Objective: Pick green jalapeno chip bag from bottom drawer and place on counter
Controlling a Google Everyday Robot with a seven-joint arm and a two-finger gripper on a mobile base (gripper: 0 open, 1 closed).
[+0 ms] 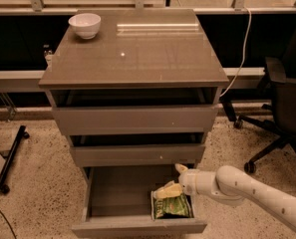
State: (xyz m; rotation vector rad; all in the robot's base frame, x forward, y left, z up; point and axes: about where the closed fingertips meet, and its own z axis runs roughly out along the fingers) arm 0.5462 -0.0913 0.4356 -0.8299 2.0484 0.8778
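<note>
The bottom drawer of the cabinet is pulled out. The green jalapeno chip bag lies flat in its front right corner. My gripper reaches into the drawer from the right on a white arm and is open. One pale finger rests over the bag's back edge, and the other points up toward the drawer above. The bag is not lifted. The counter is the glossy grey-brown top of the cabinet, well above the gripper.
A white bowl stands at the counter's back left. The two upper drawers are slightly ajar. A black office chair stands to the right. A black stand leg lies on the speckled floor at the left.
</note>
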